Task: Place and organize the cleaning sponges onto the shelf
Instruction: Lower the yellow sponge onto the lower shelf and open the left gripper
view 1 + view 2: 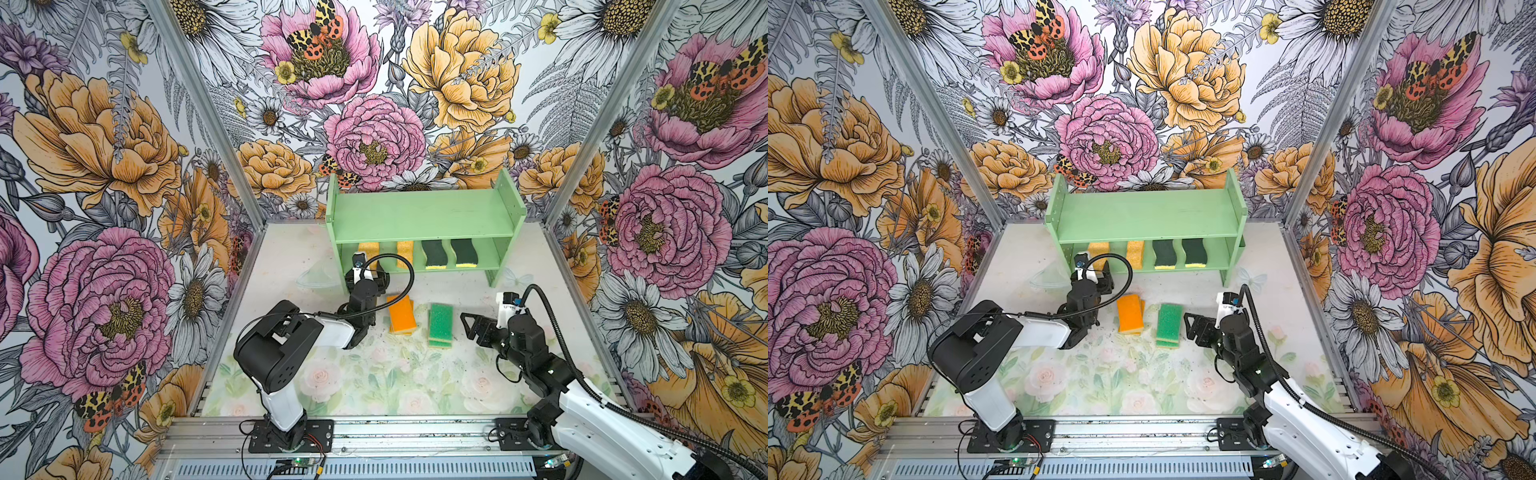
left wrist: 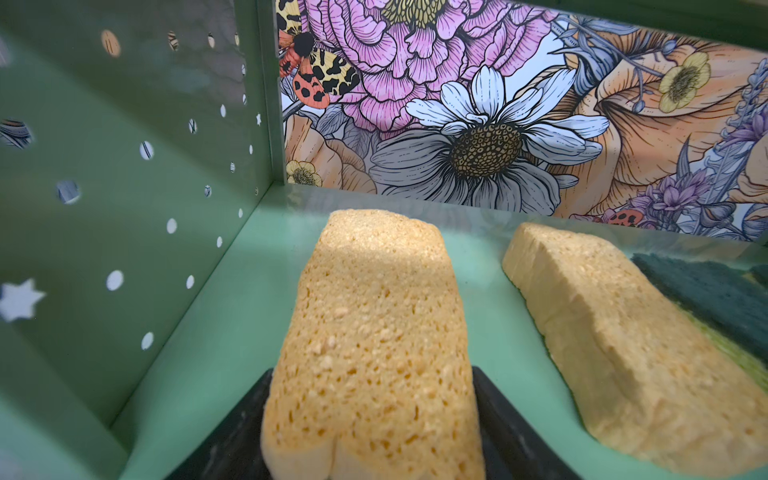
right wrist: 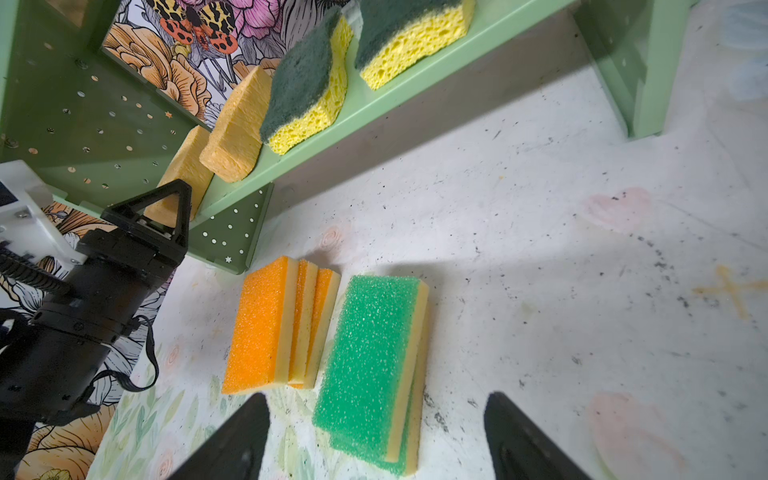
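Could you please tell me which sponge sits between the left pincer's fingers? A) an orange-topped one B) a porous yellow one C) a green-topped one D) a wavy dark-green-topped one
B: in the left wrist view the left pincer clamps the porous yellow sponge on the lower tier of the shelf.

Tbl w/ shelf, orange stack, green stack

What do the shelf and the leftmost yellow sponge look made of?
The shelf: probably painted sheet metal, mint-green with a slight sheen, flat panels with punched holes. The yellow sponge: porous foam, likely cellulose; open irregular pores, rough matte surface.
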Motion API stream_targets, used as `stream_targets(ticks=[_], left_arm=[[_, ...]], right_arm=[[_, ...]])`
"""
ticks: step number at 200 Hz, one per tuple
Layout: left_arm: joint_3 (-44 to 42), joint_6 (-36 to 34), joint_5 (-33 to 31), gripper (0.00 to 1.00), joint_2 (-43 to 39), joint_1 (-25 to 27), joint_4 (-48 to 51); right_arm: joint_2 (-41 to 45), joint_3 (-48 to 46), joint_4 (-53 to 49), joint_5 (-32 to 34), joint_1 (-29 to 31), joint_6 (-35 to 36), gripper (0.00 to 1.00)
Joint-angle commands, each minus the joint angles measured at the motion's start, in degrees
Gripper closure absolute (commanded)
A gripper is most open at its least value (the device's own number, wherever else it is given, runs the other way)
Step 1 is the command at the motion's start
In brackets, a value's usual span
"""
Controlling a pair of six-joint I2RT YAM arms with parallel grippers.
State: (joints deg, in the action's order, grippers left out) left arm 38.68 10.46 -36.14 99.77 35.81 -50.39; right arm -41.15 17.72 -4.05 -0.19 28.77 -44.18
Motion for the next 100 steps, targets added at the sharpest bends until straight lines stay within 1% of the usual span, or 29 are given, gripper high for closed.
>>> stream_targets(ticks=[1,39,100], left_arm=[[-0.6,-0.1,2.7,0.3,1.0,-0.8,-0.6],[-0.9,-0.4,3.9,0.29,1.2,-1.0,-1.2],[-1.5,-0.3,3.0,0.25,1.0,-1.1,-1.8]], right_arm=[[0.6,-0.6,0.5,1.1,-0.3,-0.8,0.17],[0.6,-0.6,0.5,1.0,-0.3,-0.9,0.17],[0.8,-0.6,0.5,1.0,-0.3,-1.0,0.17]])
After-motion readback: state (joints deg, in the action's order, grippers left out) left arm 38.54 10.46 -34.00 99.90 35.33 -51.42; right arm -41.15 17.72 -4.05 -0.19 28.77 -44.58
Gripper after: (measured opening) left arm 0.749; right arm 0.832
